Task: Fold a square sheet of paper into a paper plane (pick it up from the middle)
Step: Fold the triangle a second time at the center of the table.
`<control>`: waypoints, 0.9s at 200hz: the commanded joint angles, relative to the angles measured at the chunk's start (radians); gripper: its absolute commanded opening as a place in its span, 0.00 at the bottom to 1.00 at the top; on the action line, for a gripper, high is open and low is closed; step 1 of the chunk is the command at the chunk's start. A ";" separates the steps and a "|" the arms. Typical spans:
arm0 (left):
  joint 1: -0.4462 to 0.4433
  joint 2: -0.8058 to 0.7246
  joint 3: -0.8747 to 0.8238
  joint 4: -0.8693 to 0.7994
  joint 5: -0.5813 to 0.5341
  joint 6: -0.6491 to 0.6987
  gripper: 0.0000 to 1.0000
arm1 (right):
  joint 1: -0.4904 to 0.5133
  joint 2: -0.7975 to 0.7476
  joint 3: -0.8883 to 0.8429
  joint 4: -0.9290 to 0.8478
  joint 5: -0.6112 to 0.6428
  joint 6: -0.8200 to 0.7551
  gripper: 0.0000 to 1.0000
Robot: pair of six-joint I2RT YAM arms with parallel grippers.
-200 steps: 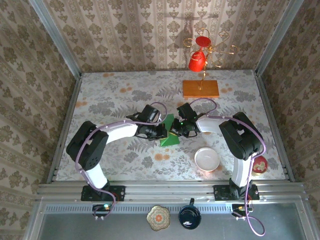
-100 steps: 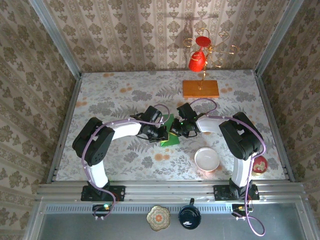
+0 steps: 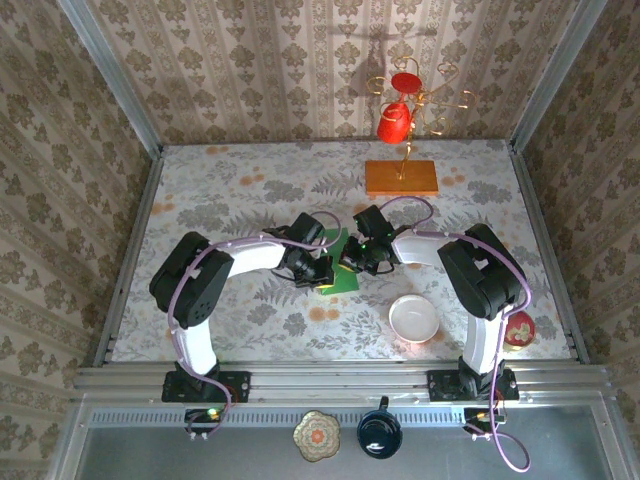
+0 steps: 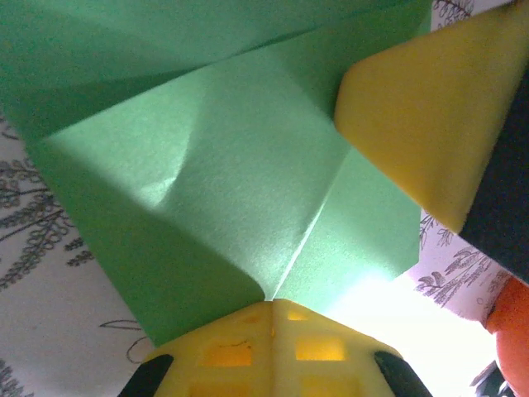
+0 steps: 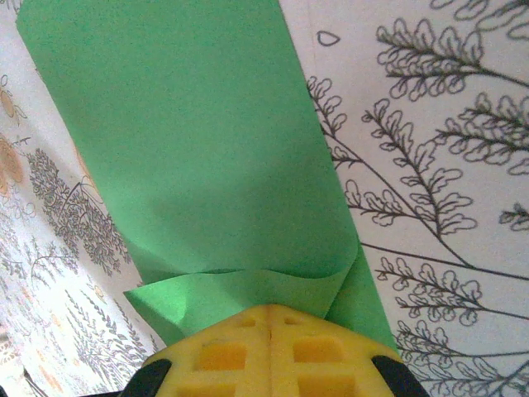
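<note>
Paper first: the green paper (image 3: pixel 339 275) lies near the middle of the flowered surface (image 3: pixel 220 200), partly folded, between my two arms. From overhead, the left fingers (image 3: pixel 322 272) meet it from its 9 o'clock side and the right fingers (image 3: pixel 351 262) from about 1 o'clock, so the two sets sit just beside each other. On the left wrist camera I see the left fingers (image 4: pixel 273 331) pressed together on the near edge of the paper (image 4: pixel 223 190), right where a crease runs in. One yellow tip of the other arm (image 4: pixel 421 116) rests against the sheet at 2 o'clock. On the right wrist camera the right fingers (image 5: pixel 270 331) are likewise closed on the paper (image 5: pixel 190 141), whose near edge curls up in a soft fold at the tips. A white bowl (image 3: pixel 414 318) stands at 4 o'clock from the paper, well apart. An orange wooden slab (image 3: pixel 401 178) sits at 1 o'clock near the back wall.
</note>
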 commanded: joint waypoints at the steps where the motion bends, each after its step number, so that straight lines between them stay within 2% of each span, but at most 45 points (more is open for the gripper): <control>1: 0.011 0.026 0.017 -0.091 -0.021 0.043 0.05 | -0.013 0.074 -0.017 -0.124 0.086 0.018 0.04; 51: 0.014 0.007 -0.031 -0.122 -0.009 0.055 0.04 | -0.017 0.082 -0.016 -0.134 0.090 0.017 0.04; 123: 0.055 -0.103 -0.223 -0.074 0.048 -0.006 0.06 | -0.017 0.089 -0.024 -0.125 0.085 0.027 0.03; 155: 0.072 -0.200 -0.222 -0.095 0.036 -0.009 0.06 | -0.013 0.080 -0.030 -0.106 0.073 0.035 0.03; 180: 0.073 -0.279 -0.192 -0.043 0.007 -0.036 0.07 | -0.010 0.073 -0.036 -0.060 0.038 0.056 0.03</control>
